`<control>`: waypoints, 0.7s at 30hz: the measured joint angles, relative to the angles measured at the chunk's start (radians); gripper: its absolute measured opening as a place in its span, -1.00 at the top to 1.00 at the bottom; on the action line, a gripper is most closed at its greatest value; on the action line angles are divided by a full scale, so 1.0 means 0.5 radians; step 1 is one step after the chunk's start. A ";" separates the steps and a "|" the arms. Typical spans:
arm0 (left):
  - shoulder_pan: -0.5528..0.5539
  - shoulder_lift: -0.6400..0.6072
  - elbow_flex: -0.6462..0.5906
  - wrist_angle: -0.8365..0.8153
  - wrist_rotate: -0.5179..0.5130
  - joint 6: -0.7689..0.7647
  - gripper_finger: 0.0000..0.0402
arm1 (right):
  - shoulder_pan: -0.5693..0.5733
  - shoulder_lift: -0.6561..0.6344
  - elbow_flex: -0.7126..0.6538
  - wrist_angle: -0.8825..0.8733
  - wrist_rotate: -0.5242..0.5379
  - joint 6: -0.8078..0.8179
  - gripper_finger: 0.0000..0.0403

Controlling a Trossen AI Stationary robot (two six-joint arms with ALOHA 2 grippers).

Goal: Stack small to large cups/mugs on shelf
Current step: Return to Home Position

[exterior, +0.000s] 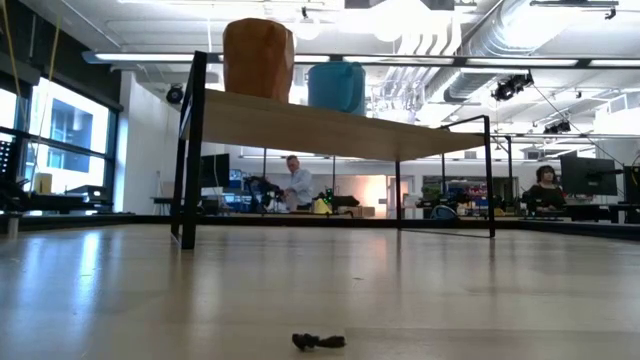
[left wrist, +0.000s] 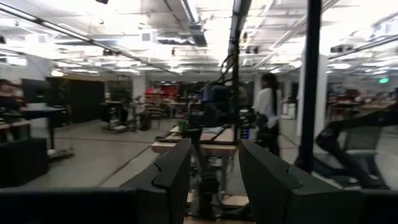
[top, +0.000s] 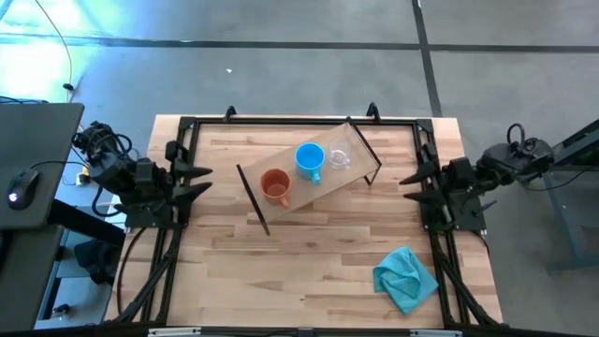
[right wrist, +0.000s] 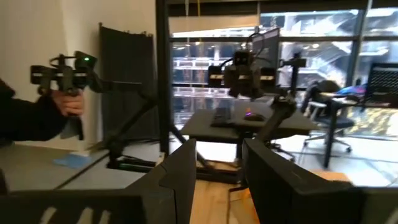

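Observation:
The shelf [top: 323, 185] is a light-wood board with black end frames, lying slantwise at the table's far middle. In the low view the shelf [exterior: 320, 125] stands on its thin legs. Three vessels rest side by side on it: an orange-brown mug [top: 274, 185], a bright blue mug [top: 310, 159] and a small clear cup [top: 339, 154]. The low view shows the orange-brown mug [exterior: 258, 58] and the blue mug [exterior: 336, 86]; the clear cup shows faintly there. My left gripper [top: 208, 179] [left wrist: 214, 155] waits open at the table's left edge. My right gripper [top: 404, 181] [right wrist: 219, 152] waits open at the right edge.
A crumpled teal cloth [top: 405, 278] lies near the table's near right corner. A small dark scrap [exterior: 318, 341] sits on the table close to the low camera. A person's hand [right wrist: 65, 102] holds a dark device beyond the table. People sit in the room behind.

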 joint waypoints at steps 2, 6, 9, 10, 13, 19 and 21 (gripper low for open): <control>0.000 -0.004 0.000 -0.002 0.051 -0.025 0.38 | 0.000 -0.029 -0.033 -0.009 -0.019 0.033 0.38; 0.000 -0.005 0.000 -0.047 0.105 -0.089 0.38 | 0.000 -0.128 -0.136 -0.002 -0.056 0.062 0.38; 0.000 -0.004 0.000 -0.094 0.127 -0.173 0.38 | 0.000 -0.224 -0.260 0.087 -0.064 0.113 0.38; 0.000 -0.004 0.000 -0.105 0.140 -0.199 0.38 | -0.001 -0.259 -0.308 0.133 -0.082 0.132 0.38; 0.000 -0.004 0.000 -0.112 0.163 -0.242 0.38 | -0.001 -0.358 -0.449 0.279 -0.161 0.202 0.38; 0.000 -0.004 0.000 -0.099 0.162 -0.248 0.38 | -0.001 -0.495 -0.658 0.443 -0.287 0.342 0.38; 0.000 -0.004 0.000 -0.095 0.162 -0.247 0.38 | -0.001 -0.520 -0.710 0.487 -0.305 0.367 0.38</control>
